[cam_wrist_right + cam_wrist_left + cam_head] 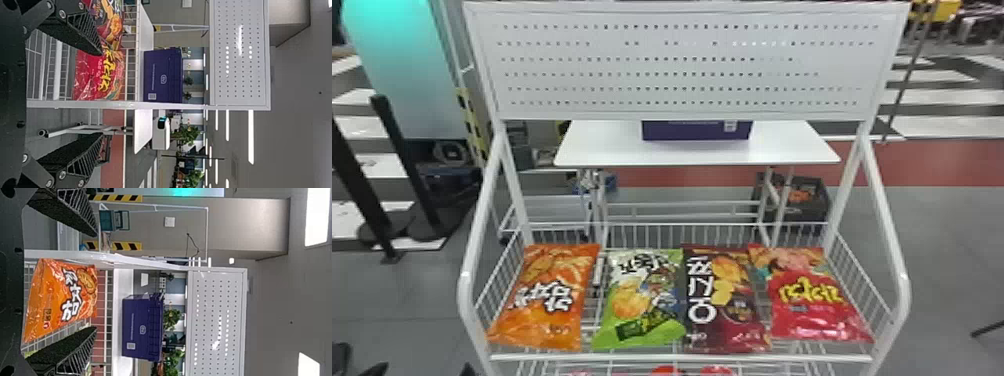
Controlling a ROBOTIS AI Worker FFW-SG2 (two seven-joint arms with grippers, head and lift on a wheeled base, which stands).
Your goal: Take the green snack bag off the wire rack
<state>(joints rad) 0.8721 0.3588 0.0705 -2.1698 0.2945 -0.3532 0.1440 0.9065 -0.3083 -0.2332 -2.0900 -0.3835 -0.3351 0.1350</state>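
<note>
Nearest us, the tips of our left gripper (422, 370) show just outside the near left corner of the wire rack (682, 358). In the left wrist view, we hold this left gripper (96, 281) with its fingers spread wide and nothing between them. In the right wrist view, our right gripper (102, 94) is likewise spread and empty, by the rack's right side. On a lower level of the rack, red packs (717, 370) peek out beyond its front rail. In the rack's upper basket we see the green snack bag (642, 300), left of the rack's middle, printed face up. To its left, across a narrow gap, lies an orange bag (547, 295); to its right, touching it, lies a dark maroon bag (724, 300), then a red bag (812, 300) toward the rack's right side. A perforated white panel (682, 65) tops the rack's back. Behind the rack stands a white desk (602, 150) carrying a purple box (697, 131); a dark crate (819, 200) sits on the floor below the desk's right end.
</note>
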